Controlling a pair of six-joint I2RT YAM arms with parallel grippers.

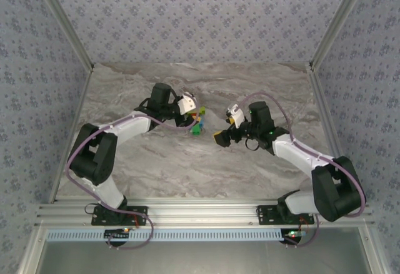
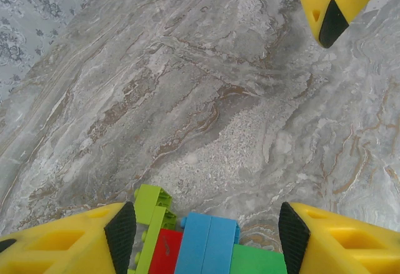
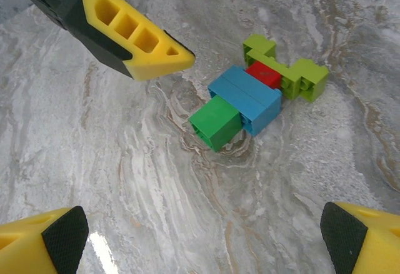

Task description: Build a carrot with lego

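The carrot (image 3: 247,99) lies flat on the marble table. It is a stack of lego with lime-green pieces at one end, then red, two light blue bricks and a green end brick. In the left wrist view the carrot (image 2: 206,246) sits between the pads of my left gripper (image 2: 207,236), which is open. From above, the left gripper (image 1: 195,119) hovers at the carrot (image 1: 197,125). My right gripper (image 3: 204,243) is wide open with nothing between its pads, and stands a short way right of the carrot (image 1: 220,137).
The grey marble table (image 1: 187,161) is walled by patterned panels at the back and sides. A yellow fingertip of the right gripper (image 2: 331,5) shows at the top of the left wrist view. A left gripper finger (image 3: 137,42) hangs beside the carrot.
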